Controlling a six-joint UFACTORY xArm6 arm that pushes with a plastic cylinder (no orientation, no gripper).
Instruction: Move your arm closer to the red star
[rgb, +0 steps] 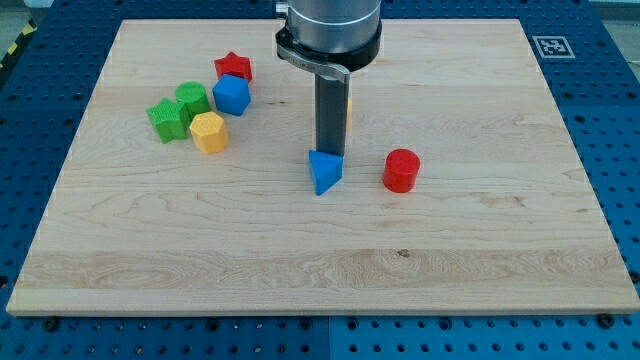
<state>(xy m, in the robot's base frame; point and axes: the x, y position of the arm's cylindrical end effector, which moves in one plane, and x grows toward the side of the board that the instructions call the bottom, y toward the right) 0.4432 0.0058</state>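
The red star (233, 67) lies near the view's top left on the wooden board (480, 240). My tip (328, 153) is at the board's middle, right behind a blue triangular block (324, 172) and touching it or nearly so. The tip is well to the right of and below the red star. A yellow block (348, 110) peeks out behind the rod, mostly hidden by it.
A blue block (231, 96), a green cylinder (192, 98), a green star-like block (167, 120) and a yellow hexagonal block (209, 131) cluster just below the red star. A red cylinder (401, 170) stands right of the tip.
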